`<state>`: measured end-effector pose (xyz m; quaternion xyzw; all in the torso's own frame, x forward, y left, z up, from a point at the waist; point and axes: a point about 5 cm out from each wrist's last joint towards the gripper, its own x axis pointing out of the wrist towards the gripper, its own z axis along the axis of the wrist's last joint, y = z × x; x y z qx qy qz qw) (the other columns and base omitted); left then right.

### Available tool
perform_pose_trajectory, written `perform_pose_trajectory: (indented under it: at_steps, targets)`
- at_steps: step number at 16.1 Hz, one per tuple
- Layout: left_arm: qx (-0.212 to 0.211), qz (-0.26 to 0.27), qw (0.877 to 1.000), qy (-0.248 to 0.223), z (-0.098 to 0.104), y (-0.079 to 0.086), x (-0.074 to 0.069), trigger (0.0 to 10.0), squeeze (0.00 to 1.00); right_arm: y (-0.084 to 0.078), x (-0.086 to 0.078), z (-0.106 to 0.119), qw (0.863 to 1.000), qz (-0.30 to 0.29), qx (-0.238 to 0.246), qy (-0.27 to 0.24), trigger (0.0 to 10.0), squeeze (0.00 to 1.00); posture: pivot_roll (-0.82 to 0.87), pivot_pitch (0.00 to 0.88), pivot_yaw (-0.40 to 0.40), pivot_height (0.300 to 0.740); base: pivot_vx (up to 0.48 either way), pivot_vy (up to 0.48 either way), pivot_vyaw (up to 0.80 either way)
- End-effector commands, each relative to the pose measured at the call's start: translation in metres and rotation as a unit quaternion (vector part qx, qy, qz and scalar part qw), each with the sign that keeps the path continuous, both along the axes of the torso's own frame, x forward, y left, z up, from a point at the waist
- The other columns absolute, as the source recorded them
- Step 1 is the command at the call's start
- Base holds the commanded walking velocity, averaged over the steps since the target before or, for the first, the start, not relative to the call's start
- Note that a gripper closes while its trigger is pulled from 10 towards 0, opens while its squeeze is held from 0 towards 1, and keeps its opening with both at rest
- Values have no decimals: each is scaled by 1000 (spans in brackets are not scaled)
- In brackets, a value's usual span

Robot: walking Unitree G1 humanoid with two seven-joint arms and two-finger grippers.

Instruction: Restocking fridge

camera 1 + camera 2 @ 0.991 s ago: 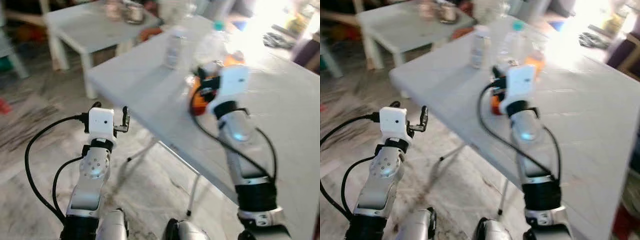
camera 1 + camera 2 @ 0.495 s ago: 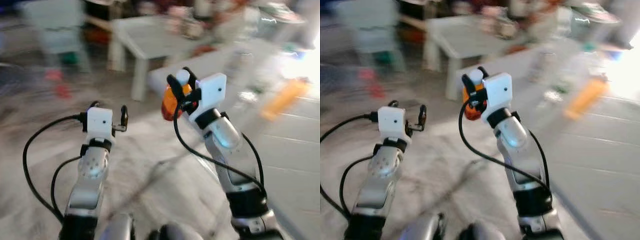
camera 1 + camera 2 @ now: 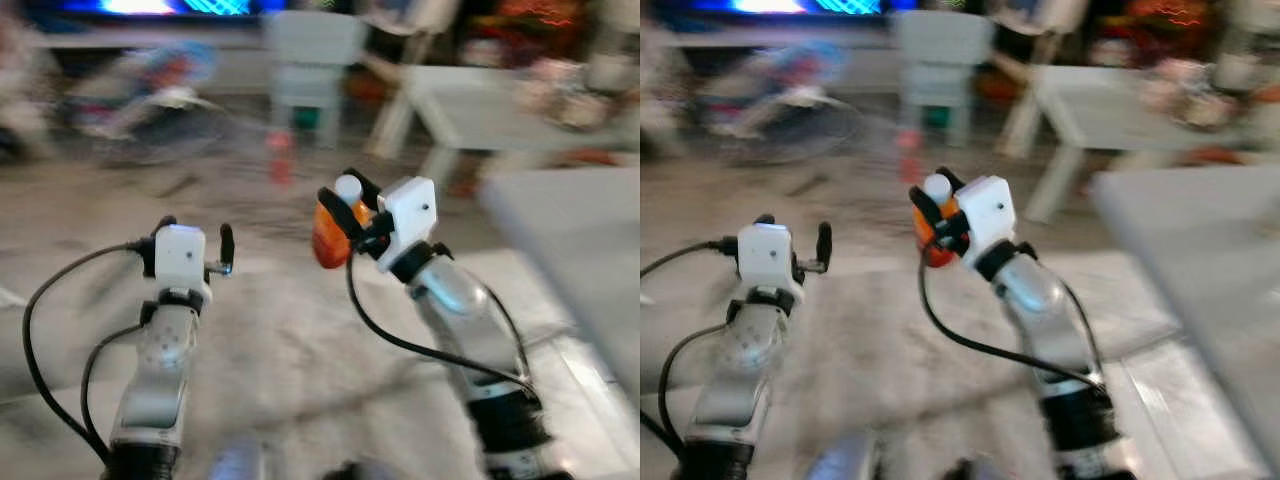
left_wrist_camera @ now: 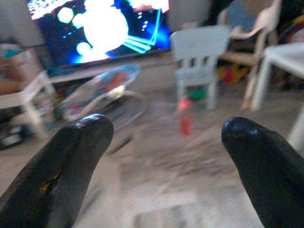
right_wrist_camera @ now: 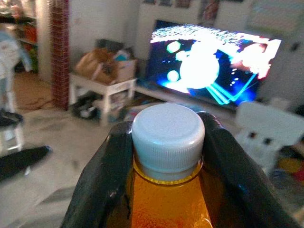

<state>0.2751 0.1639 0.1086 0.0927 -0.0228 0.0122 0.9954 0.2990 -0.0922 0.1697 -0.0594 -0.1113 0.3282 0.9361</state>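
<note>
Blurred living-room floor [image 3: 300,330] lies beneath both arms. Right gripper [image 5: 167,142] clamps the neck of a bottle of orange liquid [image 5: 166,199], its white cap [image 5: 167,140] between the fingers. Left gripper [image 4: 166,142] is spread wide, empty; beyond its fingertips glow a television [image 4: 99,26] and a small white chair [image 4: 199,52].

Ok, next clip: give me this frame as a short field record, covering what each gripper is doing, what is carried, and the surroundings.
right gripper: raised, shut on the orange bottle, fingers either side of its white cap
left gripper: open, holding nothing
surroundings: grey table on the robot's right, lit screen and small white chair ahead
image quality: head views blurred
</note>
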Motion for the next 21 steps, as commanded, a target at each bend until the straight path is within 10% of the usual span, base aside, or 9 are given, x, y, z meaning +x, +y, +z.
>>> perform_pose_trajectory:
  at_steps: [1,6,9,14,21]
  targets:
    - [9,-1,1000,-7,2,2,-4,10000,0,-14,4,-14,999,-16,-27,13,10000,0,179,54,-83,740,0,0,775]
    - [40,63,996,39,-35,29,-41,10000,0,-21,-10,-52,990,-128,27,54,10000,0,246,2,-93,740,0,0,771]
    - [64,111,990,55,-47,49,-54,10000,0,-54,-18,-72,955,-283,62,71,10000,0,232,0,-57,740,0,0,769]
    - [92,68,992,56,-48,48,-42,10000,0,-80,-25,-77,944,-325,28,49,10000,0,189,0,-1,740,0,0,769]
    - [83,-50,994,54,-48,7,-19,10000,0,-76,-26,-85,934,-350,29,59,10000,0,126,0,47,740,0,0,110]
